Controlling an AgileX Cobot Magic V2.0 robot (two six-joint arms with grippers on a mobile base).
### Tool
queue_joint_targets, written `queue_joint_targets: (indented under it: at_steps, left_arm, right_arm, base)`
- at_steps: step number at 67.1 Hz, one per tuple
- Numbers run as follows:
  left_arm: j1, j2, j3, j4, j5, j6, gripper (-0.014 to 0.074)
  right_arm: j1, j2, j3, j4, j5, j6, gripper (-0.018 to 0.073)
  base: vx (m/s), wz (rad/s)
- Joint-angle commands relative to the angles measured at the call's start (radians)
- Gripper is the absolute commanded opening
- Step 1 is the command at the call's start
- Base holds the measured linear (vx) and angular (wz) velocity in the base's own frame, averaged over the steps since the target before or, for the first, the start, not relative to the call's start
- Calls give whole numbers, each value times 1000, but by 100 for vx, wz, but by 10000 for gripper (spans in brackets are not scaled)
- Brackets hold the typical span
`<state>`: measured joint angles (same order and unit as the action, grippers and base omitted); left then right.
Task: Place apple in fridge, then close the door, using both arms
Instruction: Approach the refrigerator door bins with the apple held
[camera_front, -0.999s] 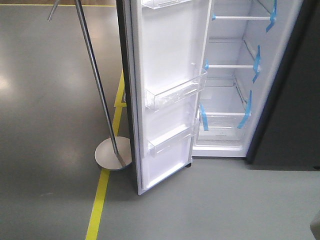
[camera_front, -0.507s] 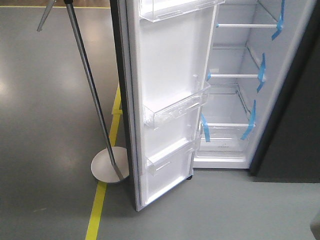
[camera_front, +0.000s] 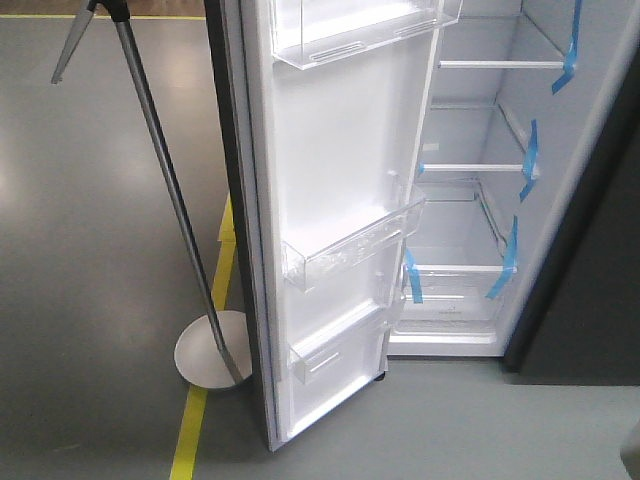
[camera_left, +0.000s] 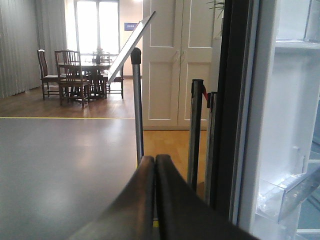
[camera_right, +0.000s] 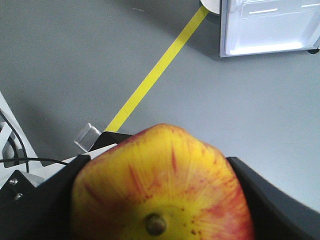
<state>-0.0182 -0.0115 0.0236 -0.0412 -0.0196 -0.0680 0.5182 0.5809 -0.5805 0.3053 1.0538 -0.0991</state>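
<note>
Right wrist view, 9 to 3 o'clock: one dark pad of right fingers (camera_right: 45, 210), apple (camera_right: 160, 185), other dark pad. Apple wedged between both pads, touching each, stem end toward camera at 6 o'clock. Spread apple-wide, clamped on it. Behind, grey floor (camera_right: 75, 60); yellow line (camera_right: 156, 70) running toward 1 o'clock; bottom corner of door (camera_right: 265, 30) at 1 o'clock.

Left wrist view: left fingers (camera_left: 142, 200) at 6 o'clock, pressed flat together, nothing between. Dark door edge at 3 o'clock.

Front view, 9 to 3 o'clock: silver pole (camera_front: 172, 185) leaning on round base (camera_front: 205, 350), yellow line, door standing open with clear bins (camera_front: 350, 250), white inside of fridge (camera_front: 470, 220), shelves marked with blue tape (camera_front: 527, 160).
</note>
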Motion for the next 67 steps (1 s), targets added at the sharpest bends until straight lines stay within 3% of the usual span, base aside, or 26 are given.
queue_joint_targets:
  at_steps: [1,67]
  left_arm:
    - [-2,-15,-17,-9,-74,-4,-6]
    - [-2,-15,-17,-9,-74,-4,-6]
  right_arm:
    - [4,2,-29,18,-43,-7,185]
    - [4,2,-29,18,-43,-7,185]
  base:
    - [13,-1]
    - [10,-1]
